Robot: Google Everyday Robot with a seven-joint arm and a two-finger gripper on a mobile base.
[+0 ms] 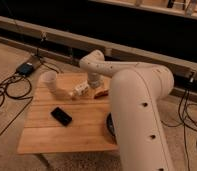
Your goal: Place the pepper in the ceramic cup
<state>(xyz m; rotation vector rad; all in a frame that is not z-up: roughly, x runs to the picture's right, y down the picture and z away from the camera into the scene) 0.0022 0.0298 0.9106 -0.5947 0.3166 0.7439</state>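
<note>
Camera view: the pincer (95,86) hangs low over the table (82,131), spread wide and empty as far as shows. The pepper (101,93) lies on the wood just beside it, between a beige block (79,91) and the arm. The cup (49,80) is well apart, near the far left corner. The pepper is likely light, smooth and a little soft, so a gentle pinch across its thicker middle should suit.

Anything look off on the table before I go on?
The cup near the table's far left corner seems upright, not tipped; hard to be sure. The gripper sits low between the block and the pepper. Nothing looks spilled.
</note>
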